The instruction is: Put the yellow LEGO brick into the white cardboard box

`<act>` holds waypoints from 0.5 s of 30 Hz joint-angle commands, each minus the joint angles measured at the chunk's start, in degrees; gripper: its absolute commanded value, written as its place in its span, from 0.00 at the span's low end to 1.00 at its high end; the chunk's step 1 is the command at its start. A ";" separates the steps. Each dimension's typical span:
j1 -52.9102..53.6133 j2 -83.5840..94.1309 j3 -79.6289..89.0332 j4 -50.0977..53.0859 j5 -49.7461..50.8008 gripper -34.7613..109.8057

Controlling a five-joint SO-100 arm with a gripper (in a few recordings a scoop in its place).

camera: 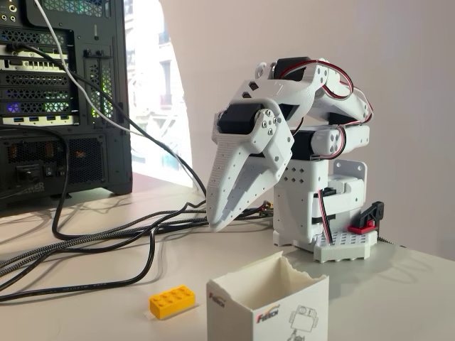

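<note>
The yellow LEGO brick (pixel 173 301) lies flat on the white table near the front edge of the fixed view. Just to its right stands the white cardboard box (pixel 268 302), open at the top with ragged edges and a red-black logo on its side. The white arm is folded back on its base, and its gripper (pixel 217 224) points down and to the left, hanging above the table behind the brick and box. The fingers lie together at the tips, with nothing between them. The gripper is well clear of both brick and box.
A black computer tower (pixel 64 99) stands at the back left. Several black and braided cables (pixel 106 238) run from it across the table toward the arm's base (pixel 345 245). A red-black clamp (pixel 366 219) holds the base at the right.
</note>
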 commanded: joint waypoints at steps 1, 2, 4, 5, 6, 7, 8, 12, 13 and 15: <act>0.26 1.14 -0.62 0.97 0.44 0.18; 0.00 1.14 -0.62 0.97 0.09 0.18; -0.09 1.14 -0.62 0.97 0.09 0.18; 0.44 1.14 -0.62 0.97 0.62 0.18; 0.35 1.14 -0.62 0.97 0.53 0.18; 0.35 1.14 -0.62 0.97 0.53 0.18; 0.35 1.14 -0.62 0.97 0.53 0.18; 0.70 1.14 -0.62 0.97 0.70 0.18; 0.44 1.14 -0.62 0.97 0.53 0.18; 0.09 1.14 -0.62 0.88 0.44 0.18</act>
